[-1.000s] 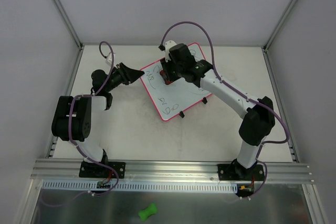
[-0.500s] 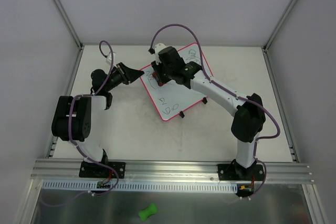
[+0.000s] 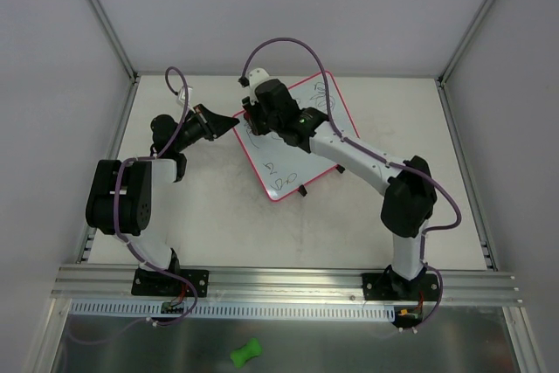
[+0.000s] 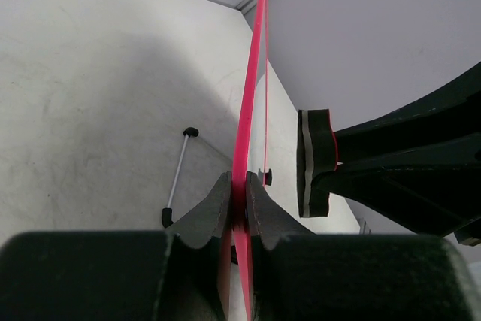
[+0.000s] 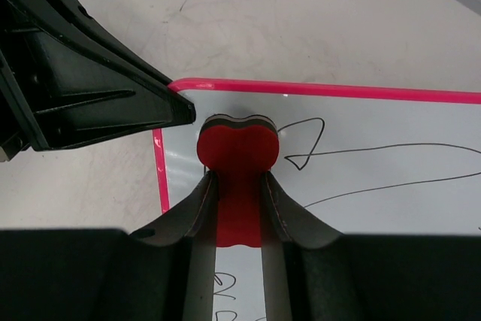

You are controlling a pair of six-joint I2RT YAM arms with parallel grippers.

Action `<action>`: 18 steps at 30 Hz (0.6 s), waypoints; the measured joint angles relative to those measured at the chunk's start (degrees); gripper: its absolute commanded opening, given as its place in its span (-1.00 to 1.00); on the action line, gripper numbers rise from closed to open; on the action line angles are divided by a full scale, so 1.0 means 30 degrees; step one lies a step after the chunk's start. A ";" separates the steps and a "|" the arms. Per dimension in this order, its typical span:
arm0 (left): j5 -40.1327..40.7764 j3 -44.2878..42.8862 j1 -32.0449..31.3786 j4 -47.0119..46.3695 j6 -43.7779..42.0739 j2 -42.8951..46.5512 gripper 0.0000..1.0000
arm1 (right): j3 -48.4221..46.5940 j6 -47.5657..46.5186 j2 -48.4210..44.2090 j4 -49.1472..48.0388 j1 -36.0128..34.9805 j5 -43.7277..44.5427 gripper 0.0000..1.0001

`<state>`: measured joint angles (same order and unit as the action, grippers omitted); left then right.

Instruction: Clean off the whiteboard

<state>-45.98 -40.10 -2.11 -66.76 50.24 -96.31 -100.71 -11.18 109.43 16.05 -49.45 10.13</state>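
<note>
The whiteboard point(image 3: 297, 150), white with a red-pink rim and dark scribbles, lies angled on the table. My left gripper point(image 3: 232, 120) is shut on the rim at its left corner. In the left wrist view the board point(image 4: 251, 103) shows edge-on between the closed jaws of the left gripper point(image 4: 239, 195). My right gripper point(image 3: 253, 118) is shut on a red bone-shaped eraser point(image 5: 237, 152). The eraser is pressed on the board point(image 5: 376, 201) just inside that same corner, beside the left gripper's fingers point(image 5: 98, 103). Thin pen lines point(image 5: 353, 163) run to the eraser's right.
The board's black feet point(image 3: 303, 190) stick out at its near edge, and a thin prop leg point(image 4: 176, 184) shows under it. A green bone-shaped object point(image 3: 245, 353) lies below the front rail. Grey enclosure walls stand on three sides of the table.
My left gripper has closed onto the board's corner rim. My right arm has slid the eraser leftward across the board to that corner.
</note>
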 measured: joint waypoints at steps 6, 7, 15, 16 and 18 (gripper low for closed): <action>-0.0022 -0.0015 0.0000 0.0022 0.0000 0.0000 -1.00 | 0.0044 0.0051 0.0663 -0.0852 -0.0168 0.0459 -0.99; -0.0022 -0.0015 0.0000 0.0022 0.0000 0.0000 -1.00 | 0.0080 0.0058 0.0765 -0.0976 -0.0197 0.0554 -0.99; -0.0102 -0.0022 0.0117 0.0321 0.0007 0.0000 -1.00 | 0.0386 0.0066 0.1413 -0.1989 -0.0561 0.1166 -0.99; -0.0080 -0.0022 0.0124 0.0481 0.0007 0.0000 -1.00 | 0.0386 0.0066 0.1494 -0.2055 -0.0605 0.1275 -0.99; -0.0029 -0.0029 0.0160 0.0729 0.0007 0.0000 -1.00 | 0.0386 0.0051 0.1596 -0.2149 -0.0699 0.1559 -0.99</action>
<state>-46.06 -40.18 -1.63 -64.58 50.26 -96.31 -99.55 -11.03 114.21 9.61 -51.55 14.81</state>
